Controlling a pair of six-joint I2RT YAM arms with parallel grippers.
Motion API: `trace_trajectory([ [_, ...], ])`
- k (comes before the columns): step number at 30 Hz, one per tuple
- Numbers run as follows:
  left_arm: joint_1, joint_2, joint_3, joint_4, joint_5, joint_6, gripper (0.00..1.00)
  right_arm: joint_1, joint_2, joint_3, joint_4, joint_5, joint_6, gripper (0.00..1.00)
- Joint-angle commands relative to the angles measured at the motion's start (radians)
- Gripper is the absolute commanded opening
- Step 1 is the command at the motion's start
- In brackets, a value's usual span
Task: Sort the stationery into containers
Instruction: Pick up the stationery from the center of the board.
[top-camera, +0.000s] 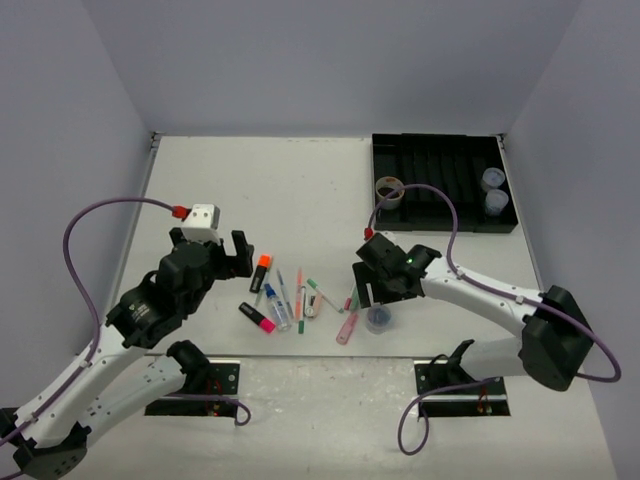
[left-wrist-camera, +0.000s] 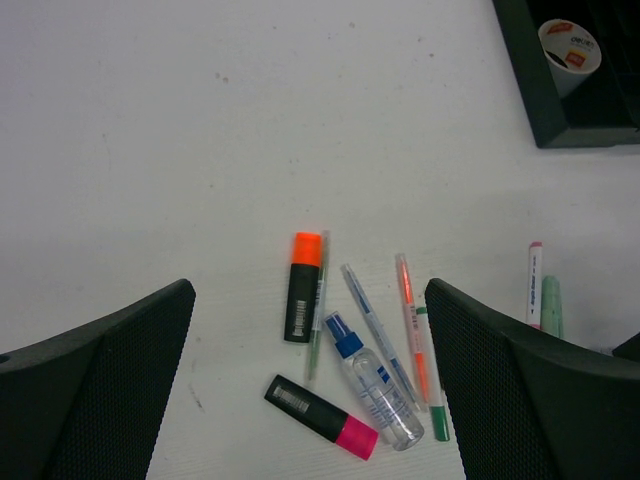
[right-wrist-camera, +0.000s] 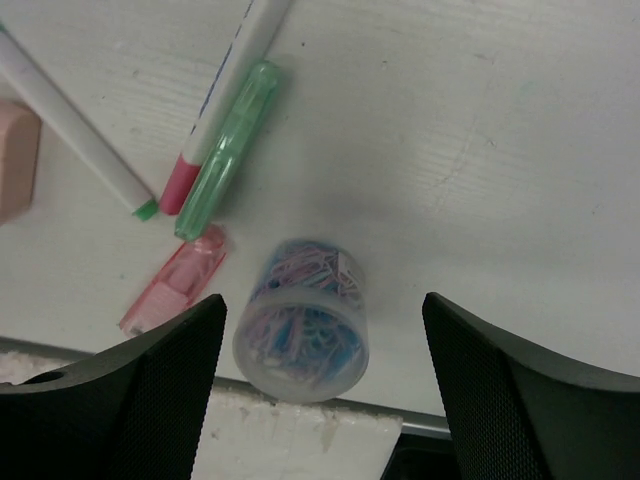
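Observation:
The stationery lies in a loose pile mid-table (top-camera: 290, 295). In the left wrist view it shows an orange highlighter (left-wrist-camera: 304, 285), a pink highlighter (left-wrist-camera: 320, 416), a small spray bottle (left-wrist-camera: 375, 385) and thin pens (left-wrist-camera: 375, 325). My left gripper (left-wrist-camera: 308, 296) hangs open above them, touching none. A clear tub of paper clips (right-wrist-camera: 303, 320) stands near the table's front edge. My right gripper (right-wrist-camera: 322, 330) is open just above and behind it. The black tray (top-camera: 440, 185) at the far right holds a tape roll (top-camera: 389, 189) and two tubs (top-camera: 492, 179).
A green pen (right-wrist-camera: 228, 150), a white-and-pink pen (right-wrist-camera: 225, 90) and a pink clear piece (right-wrist-camera: 170, 282) lie just left of the clip tub. The table's front edge (right-wrist-camera: 330, 425) runs right under the tub. Grey walls close in the back and sides.

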Motion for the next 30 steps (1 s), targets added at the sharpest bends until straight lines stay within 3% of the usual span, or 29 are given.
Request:
trace_trajectory([
  [1,0.006,0.004,0.001,0.023,-0.016,0.013,1.0,0.047,-0.086,-0.011,-0.035,-0.06,0.05,0.81],
  [8,0.007,0.01,0.0,0.022,-0.019,0.013,1.0,0.062,-0.104,-0.063,-0.031,-0.074,0.053,0.8],
  [13,0.008,0.021,0.001,0.022,-0.019,0.013,1.0,0.069,-0.074,-0.071,-0.04,0.002,0.072,0.83],
  [21,0.009,0.033,0.001,0.021,-0.018,0.013,1.0,0.082,-0.025,-0.098,0.02,-0.068,0.054,0.79],
  [25,0.01,0.036,0.001,0.021,-0.017,0.013,1.0,0.086,-0.02,-0.093,0.036,-0.065,0.053,0.66],
  [28,0.01,0.038,0.0,0.024,-0.01,0.014,1.0,0.086,-0.02,-0.075,0.025,-0.03,0.053,0.44],
  [30,0.01,0.038,0.0,0.026,-0.004,0.017,1.0,0.089,-0.02,-0.061,0.014,-0.013,0.05,0.22],
])
